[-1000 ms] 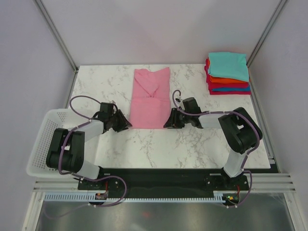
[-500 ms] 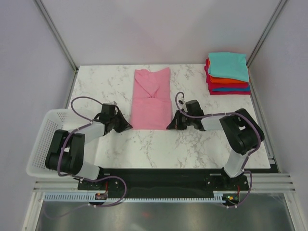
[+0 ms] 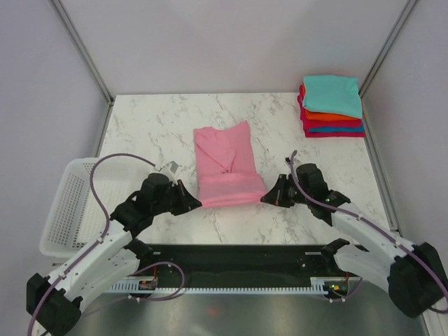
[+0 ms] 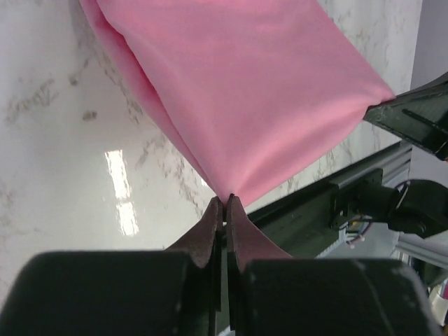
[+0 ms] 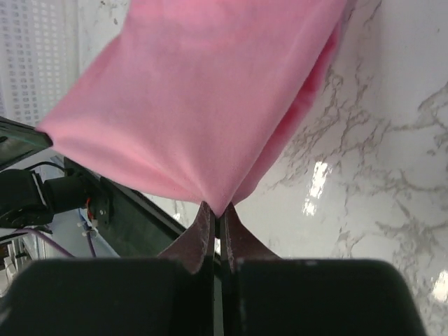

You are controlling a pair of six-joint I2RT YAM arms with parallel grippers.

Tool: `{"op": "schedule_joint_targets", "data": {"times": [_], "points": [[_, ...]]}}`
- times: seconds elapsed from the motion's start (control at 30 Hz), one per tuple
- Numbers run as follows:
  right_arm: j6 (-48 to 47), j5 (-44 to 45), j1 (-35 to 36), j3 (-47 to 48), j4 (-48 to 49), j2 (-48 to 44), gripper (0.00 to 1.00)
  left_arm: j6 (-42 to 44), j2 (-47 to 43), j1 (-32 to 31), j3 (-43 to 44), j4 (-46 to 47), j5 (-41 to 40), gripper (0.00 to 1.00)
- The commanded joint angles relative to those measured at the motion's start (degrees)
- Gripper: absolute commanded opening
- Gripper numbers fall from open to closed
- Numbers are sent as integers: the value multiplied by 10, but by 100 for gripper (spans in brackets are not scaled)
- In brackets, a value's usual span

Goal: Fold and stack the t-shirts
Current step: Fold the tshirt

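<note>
Pink t-shirt [image 3: 224, 164], folded lengthwise, near hem stretched taut; left gripper [image 3: 194, 204] and right gripper [image 3: 266, 199] jaws each pinch a corner.

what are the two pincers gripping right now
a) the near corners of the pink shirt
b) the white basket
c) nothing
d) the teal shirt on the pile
a: in the wrist views, the left pincer and the right pincer are each shut on a near corner of the pink shirt.
</note>
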Motion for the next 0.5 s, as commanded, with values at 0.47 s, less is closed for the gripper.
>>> {"op": "schedule_joint_targets", "data": {"times": [0.47], "points": [[36,150,54,192,-302,-132,0,-20,-25,-64,233,-290,-157,2]]}}
